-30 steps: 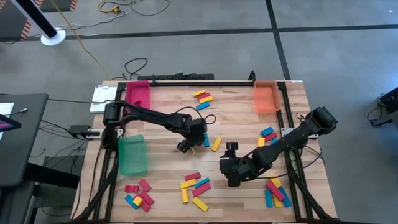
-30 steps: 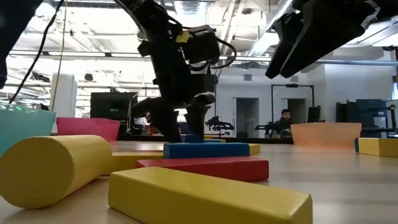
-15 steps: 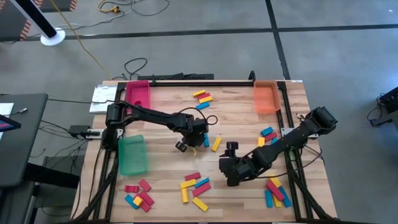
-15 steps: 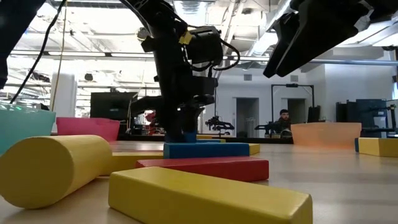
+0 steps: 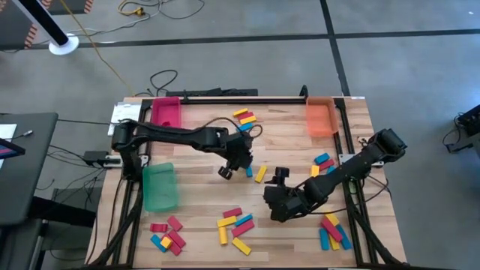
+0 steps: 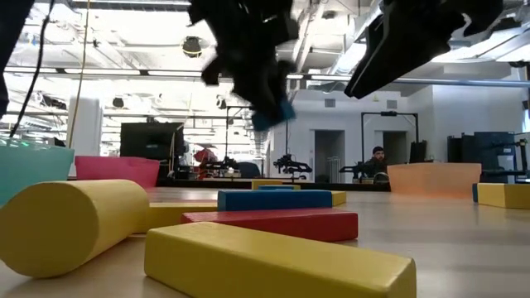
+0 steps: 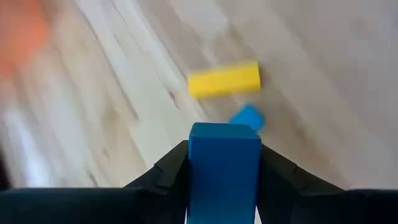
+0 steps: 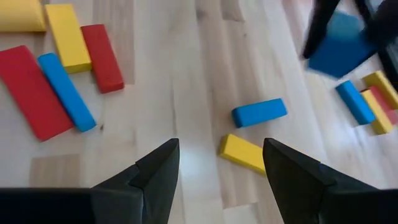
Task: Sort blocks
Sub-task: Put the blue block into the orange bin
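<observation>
My left gripper [image 5: 237, 160] hangs over the table's middle, shut on a blue block [image 7: 224, 163] that also shows high in the low view [image 6: 276, 112]. On the wood beneath it lie a yellow block [image 7: 224, 79] and another blue block [image 7: 247, 116]. My right gripper [image 5: 276, 208] hovers open nearer the front edge, with nothing between its fingers [image 8: 158, 168]. More red, yellow and blue blocks lie in loose groups at the far middle [image 5: 244, 116], the right [image 5: 323, 162], the front middle [image 5: 234, 225], the front left [image 5: 166, 234] and the front right [image 5: 334, 232]. My left gripper pinches the blue block by two opposite long sides [image 7: 194, 168], one finger on each. The block's free end [image 7: 224, 134] sticks out past the fingertips. The fingers come from above, pointing down at a slant. The block is lifted clear of the table, tilted.
A pink-red tray [image 5: 166, 112] sits at the far left, an orange tray [image 5: 321, 117] at the far right, and a green tray [image 5: 159, 187] at the left edge. Bare wood lies between the block groups in the middle.
My left gripper stood open with its fingers down at the table, shut on the blue block, then rose and shifted toward the far edge. The block has gone from lying on the wood to hanging tilted, well clear of it.
</observation>
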### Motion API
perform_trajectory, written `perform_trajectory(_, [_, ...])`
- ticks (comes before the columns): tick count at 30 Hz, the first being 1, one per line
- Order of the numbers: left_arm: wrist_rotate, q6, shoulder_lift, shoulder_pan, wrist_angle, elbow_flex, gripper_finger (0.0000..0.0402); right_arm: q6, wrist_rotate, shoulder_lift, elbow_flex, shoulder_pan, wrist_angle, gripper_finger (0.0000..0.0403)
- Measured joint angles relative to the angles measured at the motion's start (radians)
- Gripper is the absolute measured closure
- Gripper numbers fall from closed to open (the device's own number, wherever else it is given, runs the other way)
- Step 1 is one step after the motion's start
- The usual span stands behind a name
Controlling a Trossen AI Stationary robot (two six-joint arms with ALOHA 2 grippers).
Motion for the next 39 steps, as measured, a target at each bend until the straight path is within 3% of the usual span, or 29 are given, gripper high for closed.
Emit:
perform_trajectory(5, [0.071, -0.039, -0.118, 0.0, 0.047, 0.002, 0.0277, -0.053, 0.049, 0.0, 0.0, 0.0, 0.031, 0.0154])
perform_trajectory(14, [0.248, -0.108, -0.286, 0.0, 0.111, 0.002, 0.0277, -0.297, 0.059, -0.004, 0.001, -0.064, 0.269, 0.0154])
perform_trajectory(27, [0.268, -0.137, -0.46, 0.029, 0.045, -0.011, 0.0277, -0.562, 0.004, -0.104, 0.0, -0.239, 0.476, 0.0154])
perform_trajectory(33, [0.31, -0.144, -0.523, 0.064, 0.172, -0.107, 0.0277, -0.635, -0.161, -0.179, 0.0, -0.336, 0.62, 0.0154])
perform_trajectory(39, [0.374, -0.184, -0.571, 0.103, 0.432, -0.222, 0.0277, -0.642, -0.272, -0.205, 0.0, -0.425, 0.708, 0.0154])
